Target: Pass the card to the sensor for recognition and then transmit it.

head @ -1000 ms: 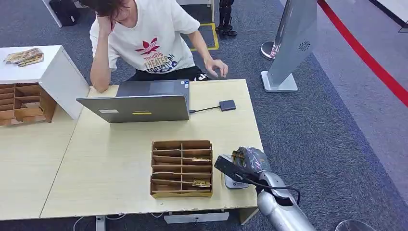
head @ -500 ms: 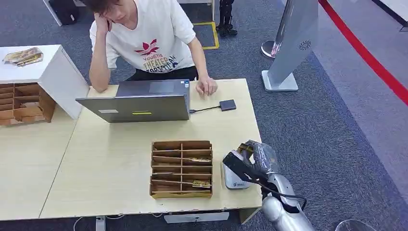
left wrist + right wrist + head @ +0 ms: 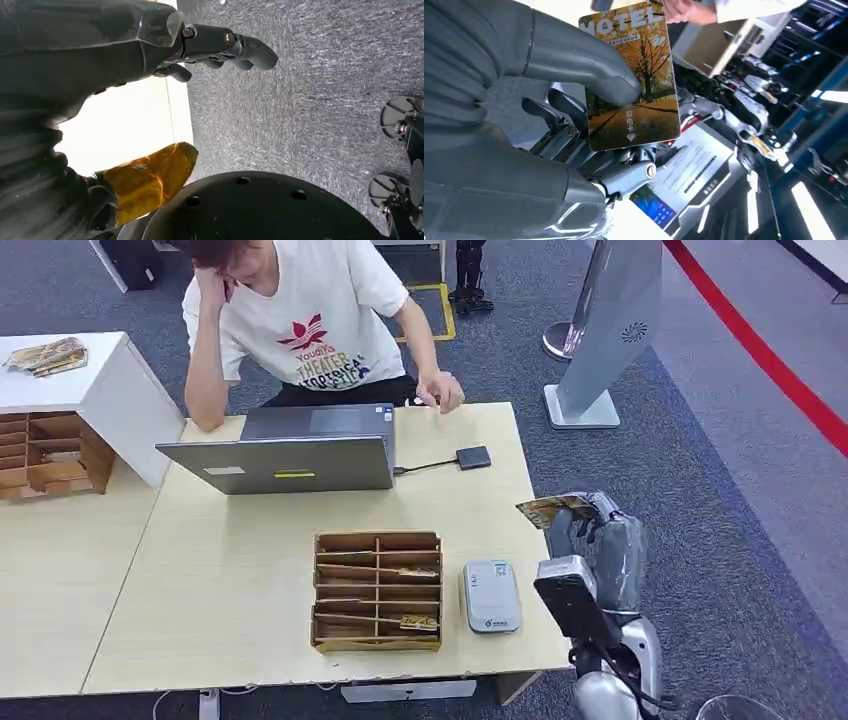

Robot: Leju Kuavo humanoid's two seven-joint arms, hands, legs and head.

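My right hand (image 3: 598, 542) is raised just past the table's right edge and holds a hotel card (image 3: 554, 508) with an autumn-tree print. In the right wrist view the thumb (image 3: 589, 67) presses the card (image 3: 636, 85) against the fingers behind it. The sensor (image 3: 490, 595), a small white-grey box, lies flat on the table to the left of this hand and below it, with nothing over it. In the left wrist view my left hand (image 3: 150, 40) hangs over carpet beside the table edge, its fingers (image 3: 235, 47) loosely stretched and holding nothing.
A wooden divider tray (image 3: 378, 590) with a few cards stands left of the sensor. A laptop (image 3: 290, 452) with a cabled adapter (image 3: 473, 458) sits at the far side, where a person (image 3: 300, 325) leans. Another tray (image 3: 45, 455) and a grey stand (image 3: 610, 340) flank the table (image 3: 240, 570).
My right hand has lifted the card off the sensor and carried it up and to the right, past the table edge. The person's hand stayed near the far table edge.
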